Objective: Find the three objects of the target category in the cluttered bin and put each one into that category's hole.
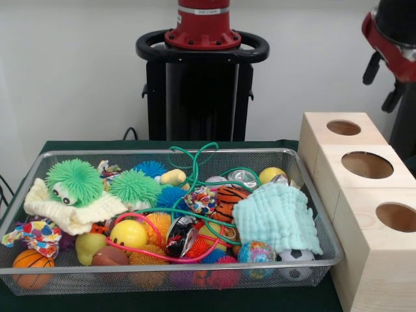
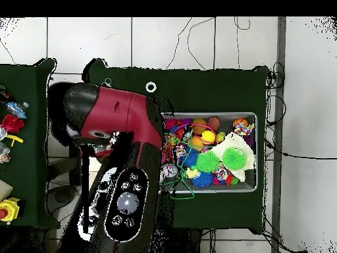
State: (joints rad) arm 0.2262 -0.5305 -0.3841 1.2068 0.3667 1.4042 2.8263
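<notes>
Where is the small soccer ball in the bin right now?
Front view: the soccer ball sits in the bin's near right corner, under the light blue cloth, beside a multicoloured ball.

A plain pale wall (image 1: 78, 71) fills the space behind the table in the front view, evenly lit and bare. The table is covered with a dark green cloth (image 2: 210, 89). From above, the floor (image 2: 164, 39) is made of large light tiles with dark joints, and thin black cables (image 2: 197, 29) trail across it beyond the table and down its right side. A grey strip (image 2: 281, 79) runs along the floor next to the table's right edge. At the left stands a second table with a green top (image 2: 26, 132), just apart from the first.
</notes>
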